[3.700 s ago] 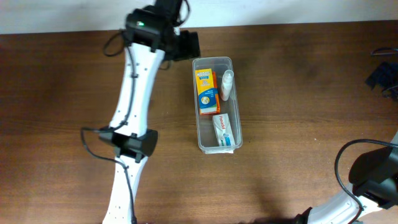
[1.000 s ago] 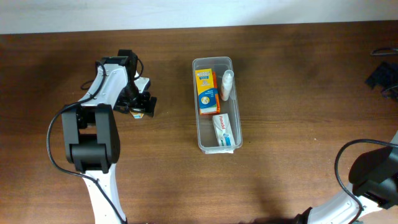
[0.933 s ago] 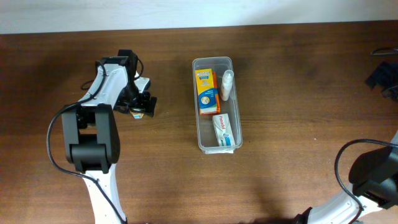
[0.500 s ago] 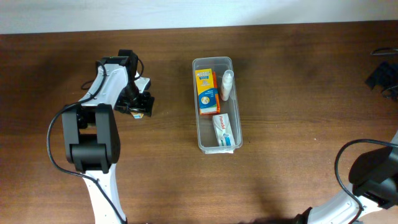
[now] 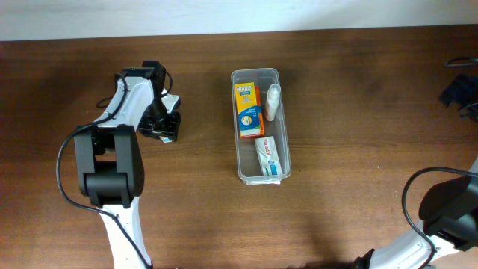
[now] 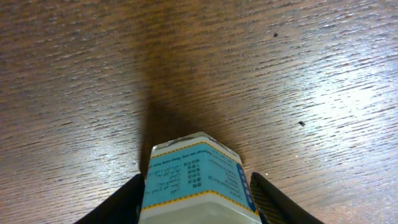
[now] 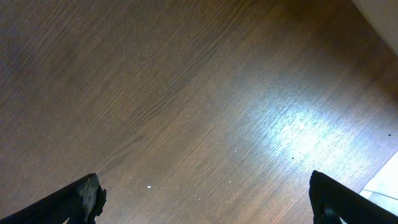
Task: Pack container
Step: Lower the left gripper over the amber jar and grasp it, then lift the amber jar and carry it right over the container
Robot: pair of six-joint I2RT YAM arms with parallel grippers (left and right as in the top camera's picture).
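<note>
The container (image 5: 284, 127) is a long clear bin at the table's middle. It holds an orange and yellow box (image 5: 247, 110), a white bottle (image 5: 272, 101) and a white box (image 5: 268, 156). My left gripper (image 5: 169, 127) is down at the table well left of the container. In the left wrist view a small white and light-blue box (image 6: 194, 171) with printed text fills the gap of the left gripper (image 6: 196, 190), and both dark fingers (image 6: 127, 200) press its sides. My right gripper (image 7: 205, 190) stands open over bare wood, holding nothing.
The right arm's base (image 5: 448, 213) sits at the lower right corner of the table. A dark object (image 5: 461, 93) lies at the far right edge. A pale wall runs along the table's back edge.
The left arm came away from the container's top left corner to the table's left side. Over the last second its jaws narrowed onto the small box. The right arm stayed still.
</note>
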